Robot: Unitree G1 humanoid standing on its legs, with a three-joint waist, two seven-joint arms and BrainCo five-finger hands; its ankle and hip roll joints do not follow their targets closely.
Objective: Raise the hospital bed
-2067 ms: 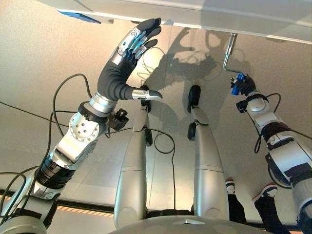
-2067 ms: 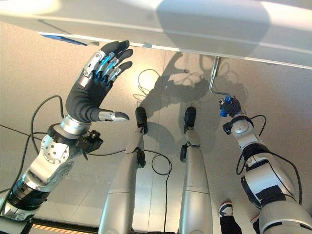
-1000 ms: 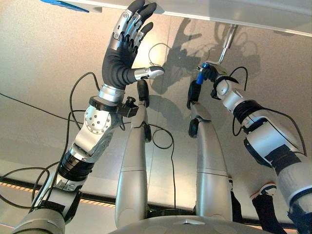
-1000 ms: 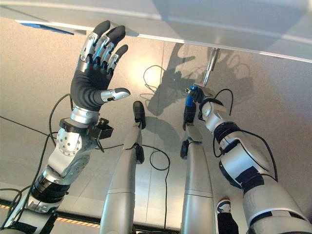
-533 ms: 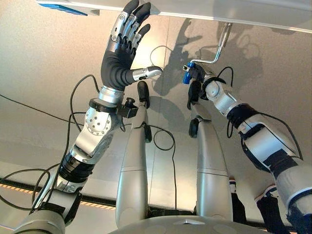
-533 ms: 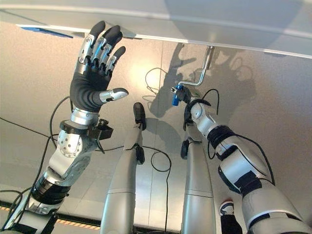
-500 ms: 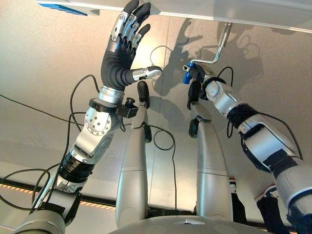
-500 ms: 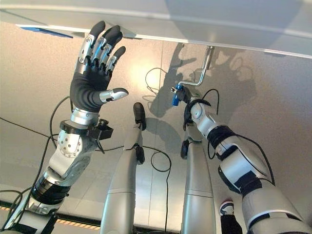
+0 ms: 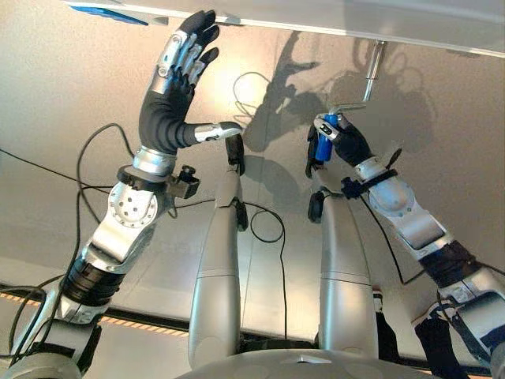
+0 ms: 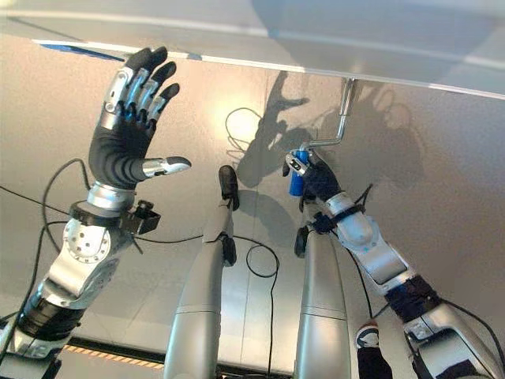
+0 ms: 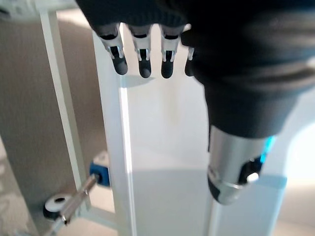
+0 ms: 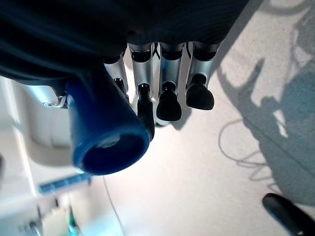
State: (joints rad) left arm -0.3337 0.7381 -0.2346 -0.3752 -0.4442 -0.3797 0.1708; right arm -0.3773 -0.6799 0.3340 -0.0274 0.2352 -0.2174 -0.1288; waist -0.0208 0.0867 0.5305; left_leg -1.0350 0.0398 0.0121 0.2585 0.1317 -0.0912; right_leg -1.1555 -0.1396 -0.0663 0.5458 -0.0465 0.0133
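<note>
Right hand (image 10: 319,180): your fingers are curled round the crank's blue grip (image 10: 297,173).
Left hand (image 9: 168,103): fingers straight, spread — tips at the bed frame (image 9: 331,17).

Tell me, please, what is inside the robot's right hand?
The right hand is curled round the blue handle of the bed's metal crank. The part inside the palm is covered.

Warm light glares on the floor (image 10: 229,126) amid sharp dark shadows; both wrist views are blurred.
</note>
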